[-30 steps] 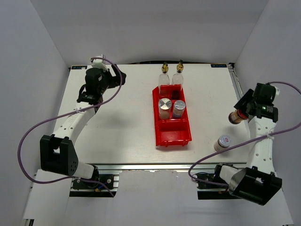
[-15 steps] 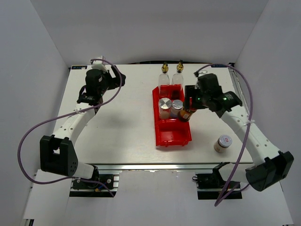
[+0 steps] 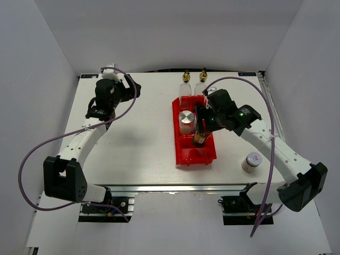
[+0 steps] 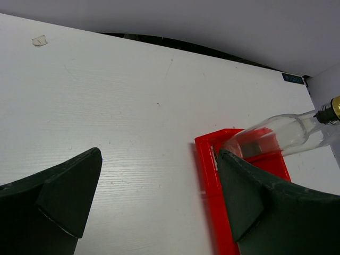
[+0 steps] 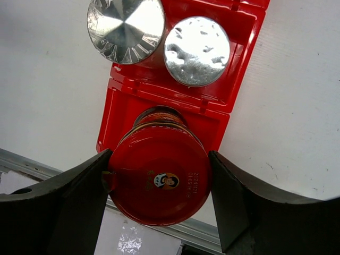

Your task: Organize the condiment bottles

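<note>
Dark brown bottle (image 3: pixel 200 138), round, glossy red cap with a small printed emblem: you have it by the cap in the right tool (image 3: pixel 205 126), whose jaws stand part-way apart, one on either side of that cap. Its body points down into the near compartment of the red plastic bin (image 3: pixel 182 155); whether the base touches the bin floor cannot be told. In the middle compartment, just beyond the divider, two pale jars sit side by side, close together: one silver cap (image 5: pixel 126 24) with radial facets, the other silver cap (image 5: pixel 197 50) with a mottled sheen. Pale jar with a red-marked white lid (image 3: pixel 252 160) stands on the white wood-grain worktop (image 3: pixel 138 138), well apart from the bin, on its right. Two clear glass bottles (image 3: pixel 185 85) with gold tops stand at the bin's far end. Your right arm reaches in from the right base, wrist pitched down over the bin. Your left arm is bent at the elbow, over the far left of the worktop; left tool (image 4: pixel 159 154) gapes fully, gripping nothing.
</note>
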You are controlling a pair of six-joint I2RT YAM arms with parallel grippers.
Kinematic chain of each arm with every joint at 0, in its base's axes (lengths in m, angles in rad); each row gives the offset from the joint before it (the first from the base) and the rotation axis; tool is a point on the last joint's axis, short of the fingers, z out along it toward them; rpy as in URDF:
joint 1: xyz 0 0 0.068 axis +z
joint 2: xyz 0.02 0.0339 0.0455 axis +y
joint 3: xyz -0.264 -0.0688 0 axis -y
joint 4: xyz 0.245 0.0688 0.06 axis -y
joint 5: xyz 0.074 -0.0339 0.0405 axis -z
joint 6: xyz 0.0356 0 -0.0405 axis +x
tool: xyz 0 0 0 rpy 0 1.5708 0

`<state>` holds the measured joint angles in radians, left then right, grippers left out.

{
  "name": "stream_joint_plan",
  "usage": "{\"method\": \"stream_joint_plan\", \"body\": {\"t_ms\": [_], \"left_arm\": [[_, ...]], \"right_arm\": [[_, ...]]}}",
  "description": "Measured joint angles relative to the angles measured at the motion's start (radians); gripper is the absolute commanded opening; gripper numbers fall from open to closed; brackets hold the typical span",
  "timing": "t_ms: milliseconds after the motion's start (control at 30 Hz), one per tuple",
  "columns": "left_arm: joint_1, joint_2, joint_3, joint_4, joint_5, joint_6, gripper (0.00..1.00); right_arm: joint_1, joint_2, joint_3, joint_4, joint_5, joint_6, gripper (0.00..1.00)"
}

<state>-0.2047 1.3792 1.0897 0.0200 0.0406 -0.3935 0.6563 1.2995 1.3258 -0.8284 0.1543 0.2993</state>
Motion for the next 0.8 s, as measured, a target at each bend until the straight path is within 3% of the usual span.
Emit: {"method": "stream_joint_plan", "body": {"t_ms": [367,433,500,800], "left_arm": [[0.000,-0.003,-0.001,-0.011,-0.005,-0.001,0.98],[0.000,-0.003,-0.001,-0.012,-0.007,-0.001,0.98],[0.000,-0.004,-0.001,-0.013,-0.007,-0.001,0.98],[0.000,-0.005,-0.001,-0.021,-0.008,0.000,0.98]], "right_arm": [[0.013,0.000,-0.140,-0.005,0.035,0.024,0.00],[0.013,0.000,-0.167,0.004,0.051,0.031,0.10],[0.013,0.000,-0.200,0.034,0.060,0.036,0.10],[0.013,0.005,-0.294,0.177,0.083,0.033,0.62]]}}
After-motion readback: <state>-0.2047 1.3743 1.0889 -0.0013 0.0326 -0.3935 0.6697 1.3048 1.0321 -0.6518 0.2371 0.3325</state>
